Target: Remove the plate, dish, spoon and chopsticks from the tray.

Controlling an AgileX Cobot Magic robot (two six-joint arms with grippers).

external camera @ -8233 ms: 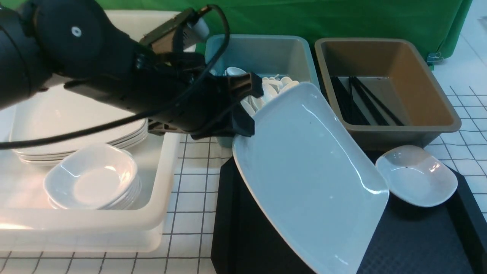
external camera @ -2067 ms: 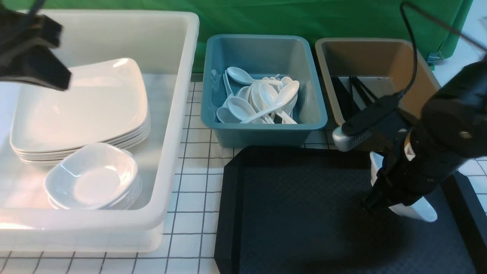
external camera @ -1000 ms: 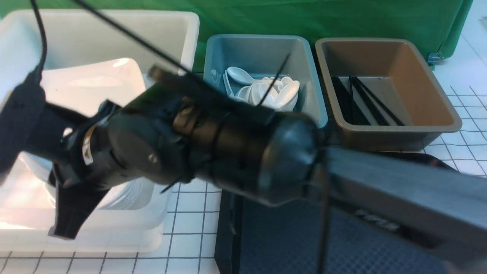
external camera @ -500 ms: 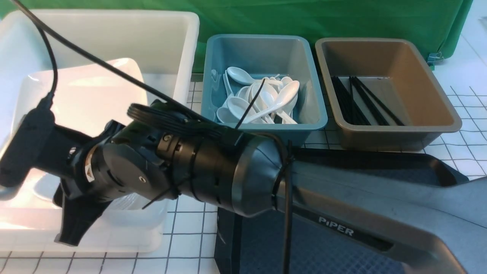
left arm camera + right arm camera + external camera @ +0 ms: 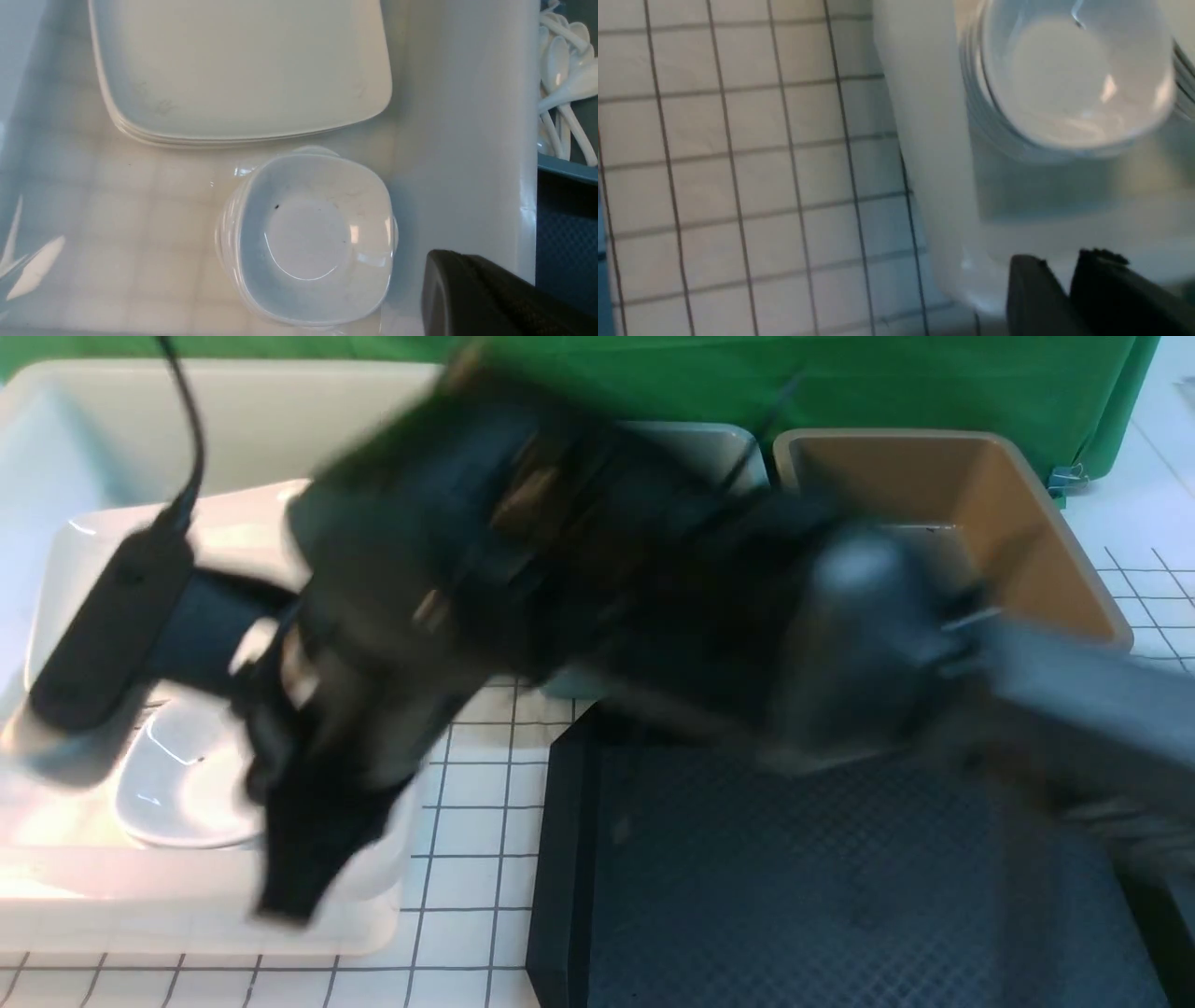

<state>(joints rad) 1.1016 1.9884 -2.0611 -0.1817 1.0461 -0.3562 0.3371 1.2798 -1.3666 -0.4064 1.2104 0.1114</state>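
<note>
Nearest lies the black tray, its surface bare. To its left, over the checked cloth and the near wall of the white tub, is the right gripper. Its fingers are partly open, a gap between them, with nothing held; its arm crosses the scene as a blur.

In the tub, the dish tops a stack of like dishes. Behind it, the plate tops a stack of plates. The left gripper, closed and empty, hangs above the tub.

Farther back are spoons in a blue bin and a brown bin, its floor hidden by the arm.
</note>
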